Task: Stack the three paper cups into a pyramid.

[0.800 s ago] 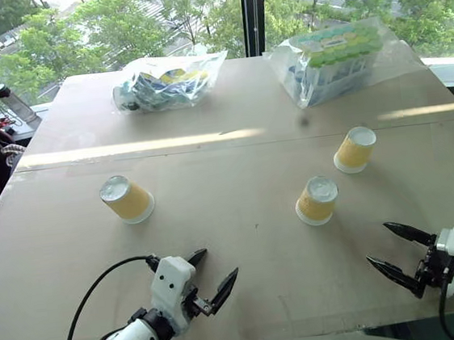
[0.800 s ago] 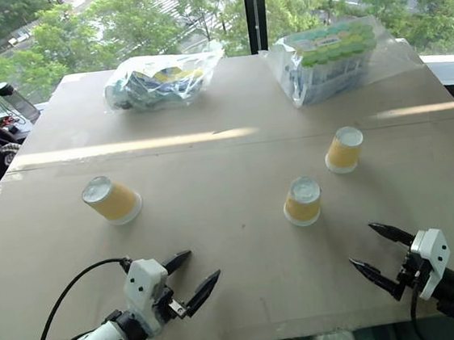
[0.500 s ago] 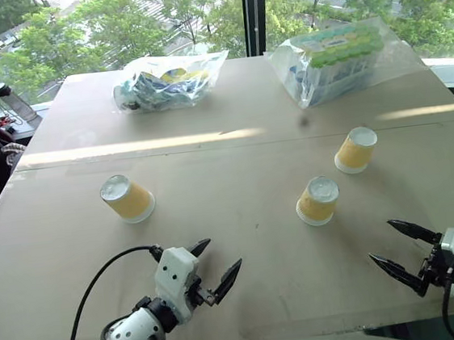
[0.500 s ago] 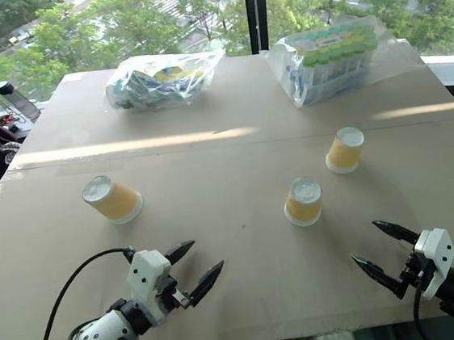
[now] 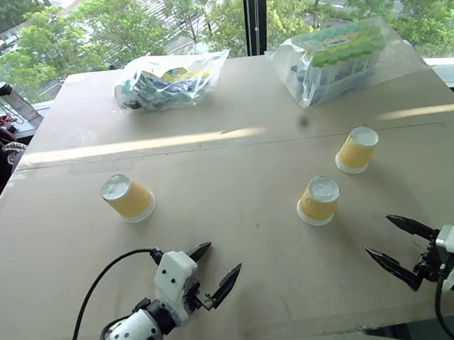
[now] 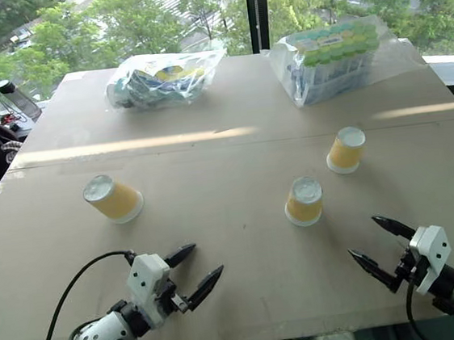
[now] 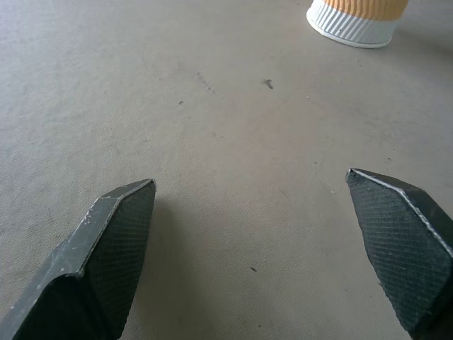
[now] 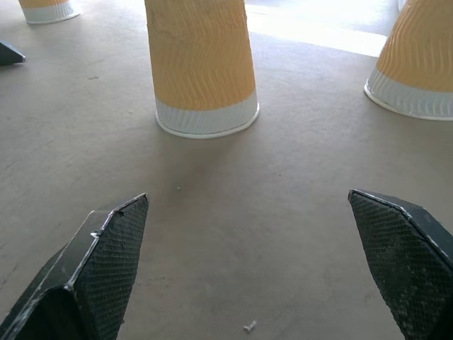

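3 cups on the table [image 5: 230, 121], all upside down, well apart, none stacked. Left cup [image 5: 128, 198] sits on the robot's left, mid cup [image 5: 319, 201] right of centre, right cup [image 5: 356, 150] further back and to the right of it.

L gripper [image 5: 210, 268] low over the near edge, fingers spread wide, nothing between them. R gripper [image 5: 396, 245] near the right corner, also wide, empty, aimed toward mid cup.

Head views add the far side: bag [image 5: 170, 80] of mixed packets at back left, pack [image 5: 337, 58] of green-lidded tubs in clear wrap at back right, dark bottle [image 5: 11, 103] off the table's left corner, trees past the window.

L wrist view: bare table between both fingers [image 7: 106, 255], just the white rim of one cup at the frame edge; can't tell which.

R wrist view: mid cup dead ahead between the fingers [image 8: 99, 269], ribbed sides clear, right cup beside it, left cup far off.
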`<control>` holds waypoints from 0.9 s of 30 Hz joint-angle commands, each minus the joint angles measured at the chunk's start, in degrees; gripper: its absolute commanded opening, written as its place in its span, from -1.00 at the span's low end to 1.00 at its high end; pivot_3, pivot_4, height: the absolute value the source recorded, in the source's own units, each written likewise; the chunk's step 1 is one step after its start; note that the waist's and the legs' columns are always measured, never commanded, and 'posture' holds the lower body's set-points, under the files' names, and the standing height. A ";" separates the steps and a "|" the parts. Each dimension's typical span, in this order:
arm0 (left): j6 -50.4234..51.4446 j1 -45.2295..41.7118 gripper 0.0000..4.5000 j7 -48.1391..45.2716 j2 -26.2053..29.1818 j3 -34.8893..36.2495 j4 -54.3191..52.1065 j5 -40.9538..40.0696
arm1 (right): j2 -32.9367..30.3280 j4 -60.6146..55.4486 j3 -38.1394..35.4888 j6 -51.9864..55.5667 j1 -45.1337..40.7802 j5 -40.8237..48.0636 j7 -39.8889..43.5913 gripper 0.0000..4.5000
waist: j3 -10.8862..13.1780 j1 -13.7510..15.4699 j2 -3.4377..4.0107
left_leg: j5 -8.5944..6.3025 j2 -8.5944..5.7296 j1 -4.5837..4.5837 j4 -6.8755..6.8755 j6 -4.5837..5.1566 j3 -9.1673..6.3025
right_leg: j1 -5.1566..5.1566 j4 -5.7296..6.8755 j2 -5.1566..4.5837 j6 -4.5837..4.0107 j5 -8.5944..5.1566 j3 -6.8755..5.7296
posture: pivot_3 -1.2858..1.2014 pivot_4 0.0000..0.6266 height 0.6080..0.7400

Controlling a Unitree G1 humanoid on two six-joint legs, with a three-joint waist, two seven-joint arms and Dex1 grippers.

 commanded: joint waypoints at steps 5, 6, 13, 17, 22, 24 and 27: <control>2.48 -1.13 0.97 -12.16 8.11 5.59 -5.84 -13.41 | 0.71 -9.93 3.28 4.69 -4.69 1.42 -4.50 1.00 | 0.00 -0.04 0.00 | 0.00 0.02 -0.01 0.00 0.00 -0.02 | -0.02 0.01 0.00 0.00 0.00 -0.01 | 0.03 -0.52 1.00; 2.22 -2.07 0.97 -14.45 9.71 6.60 -6.35 -14.85 | 1.03 -10.72 4.05 5.87 -6.47 1.16 -5.93 1.00 | 0.01 -0.05 -0.03 | 0.00 0.02 -0.02 0.00 0.00 -0.01 | -0.02 0.00 -0.01 0.00 0.00 0.00 | 0.03 -0.52 1.00; 6.13 -17.15 0.97 -26.06 20.98 9.58 -4.44 -21.90 | 3.74 -7.52 11.07 8.45 -17.58 -2.99 -9.04 1.00 | 0.01 -0.02 0.04 | 0.03 -0.03 0.05 -0.01 -0.04 -0.02 | -0.03 0.10 0.26 -0.08 0.04 -0.29 | 0.03 -0.52 1.00; 7.39 -22.73 0.97 -29.38 22.74 9.38 -1.16 -22.23 | 4.42 -6.16 13.37 9.69 -21.68 -4.06 -9.35 1.00 | 0.03 -0.34 0.04 | 0.18 -0.04 -0.12 -0.03 -0.30 0.08 | -0.20 0.01 0.32 0.15 0.18 -0.17 | 0.03 -0.52 1.00; 6.92 -25.48 0.97 -31.70 22.42 8.92 1.65 -20.91 | 4.49 -5.03 14.49 10.73 -23.43 -4.21 -8.92 1.00 | 0.04 -0.35 0.04 | 0.17 -0.03 -0.14 -0.14 -0.31 0.05 | -0.24 -0.02 0.31 0.15 0.18 -0.19 | 0.03 -0.52 1.00; 6.12 -25.47 1.00 -32.44 22.25 8.74 2.09 -19.97 | 4.57 -4.92 14.59 10.52 -23.55 -4.10 -8.71 0.76 | 0.04 -0.34 0.05 | 0.17 -0.03 -0.14 -0.15 -0.31 0.05 | -0.25 -0.02 0.29 0.15 0.18 -0.19 | 0.03 -0.52 1.00; 6.60 -26.20 1.00 -31.15 20.77 8.90 2.28 -20.51 | 4.18 -5.17 14.77 10.79 -23.07 -3.60 -8.02 0.23 | 0.05 -0.30 0.06 | 0.16 -0.03 -0.13 -0.15 -0.29 0.06 | -0.25 -0.01 0.23 0.15 0.18 -0.18 | 0.03 -0.52 1.00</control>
